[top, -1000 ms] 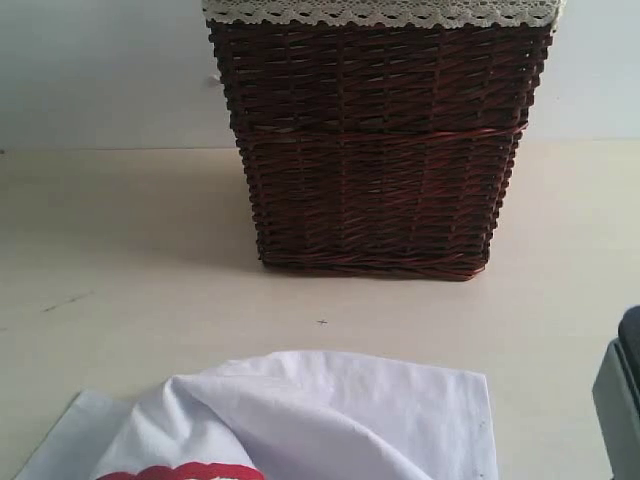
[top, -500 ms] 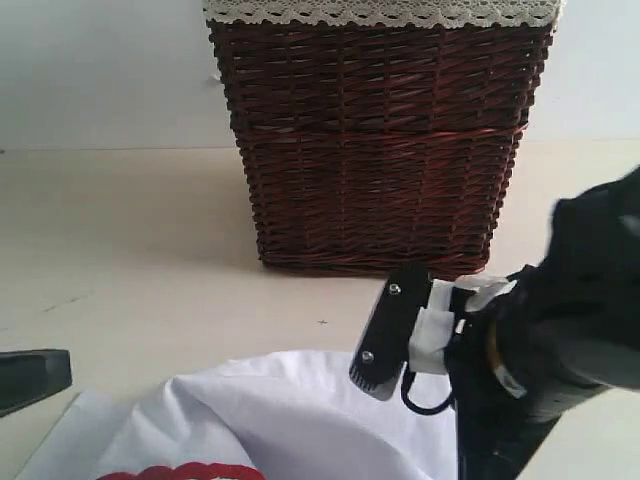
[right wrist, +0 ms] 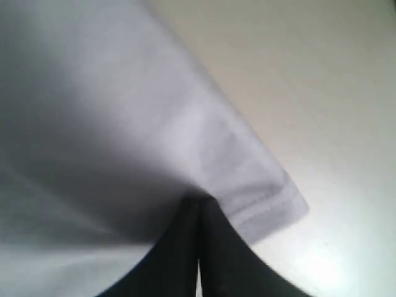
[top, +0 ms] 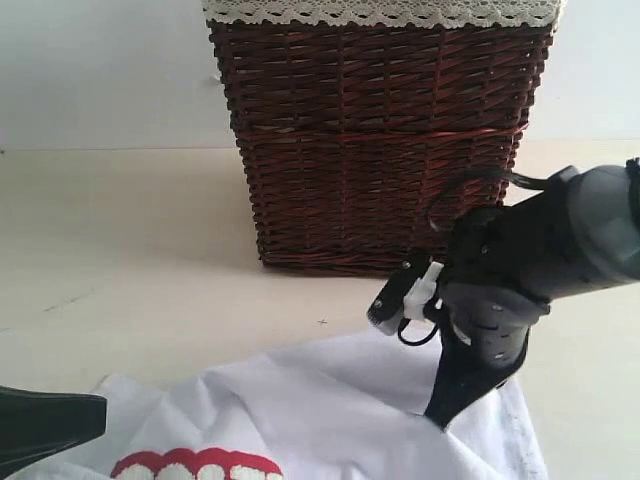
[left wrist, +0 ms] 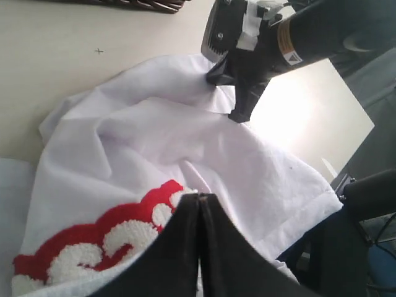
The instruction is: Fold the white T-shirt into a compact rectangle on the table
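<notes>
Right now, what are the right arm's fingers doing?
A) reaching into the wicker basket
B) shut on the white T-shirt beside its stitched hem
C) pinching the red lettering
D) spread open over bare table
B: in the right wrist view the right fingers meet tip to tip with the white T-shirt bunched into them, beside the stitched hem.

The white cotton T-shirt (top: 330,410) carried fuzzy white lettering (top: 195,466) outlined in red. The pale cream matte desk (top: 130,250) showed a few dark specks. The dark brown woven wicker basket (top: 375,150) had white lace trim (top: 380,12). The left tool (left wrist: 199,207) and the right tool (top: 437,415) were black.
</notes>
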Robot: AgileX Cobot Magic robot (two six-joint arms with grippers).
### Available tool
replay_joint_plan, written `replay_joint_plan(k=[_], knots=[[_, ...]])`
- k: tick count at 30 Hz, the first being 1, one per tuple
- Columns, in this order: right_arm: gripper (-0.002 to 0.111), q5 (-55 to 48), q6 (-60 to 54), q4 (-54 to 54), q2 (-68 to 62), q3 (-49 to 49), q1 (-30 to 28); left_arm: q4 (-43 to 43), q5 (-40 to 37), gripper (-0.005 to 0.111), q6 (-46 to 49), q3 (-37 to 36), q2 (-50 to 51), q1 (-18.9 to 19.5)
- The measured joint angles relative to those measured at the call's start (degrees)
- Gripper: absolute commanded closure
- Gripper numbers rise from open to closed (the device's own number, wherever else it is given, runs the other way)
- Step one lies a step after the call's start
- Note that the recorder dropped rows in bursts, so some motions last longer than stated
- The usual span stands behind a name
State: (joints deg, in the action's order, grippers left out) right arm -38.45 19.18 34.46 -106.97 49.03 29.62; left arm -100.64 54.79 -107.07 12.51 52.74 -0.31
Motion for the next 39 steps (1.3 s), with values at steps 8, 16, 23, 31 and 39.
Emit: replay_joint_plan(k=[8,16,23,31,39], knots=[[0.108,-3.3,0.5,0.1,-0.7,1.6,-6.4,0.0,-1.3,0.107,0.2,0.0,3.6,-1.8],[0.108,-3.5,-3.5,-3.6,5.3,4.0,-6.4,0.0,0.0,0.107,4.3,1.9,8.8,-11.6],[0.108,-5.8,-12.0,-7.9,16.1,8.4,-6.4,0.0,-8.6,0.088,9.9,6.8,9.2,-28.9],[0.108,-6.8,-17.5,-12.2,23.5,9.5,-6.4,0.1,-24.5,0.052,21.8,9.0,11.7,-46.6],[0.108,-7.1,-21.6,-17.1,23.8,9.5,-6.4,0.2,-35.5,0.054,33.9,10.2,25.8,-54.0]])
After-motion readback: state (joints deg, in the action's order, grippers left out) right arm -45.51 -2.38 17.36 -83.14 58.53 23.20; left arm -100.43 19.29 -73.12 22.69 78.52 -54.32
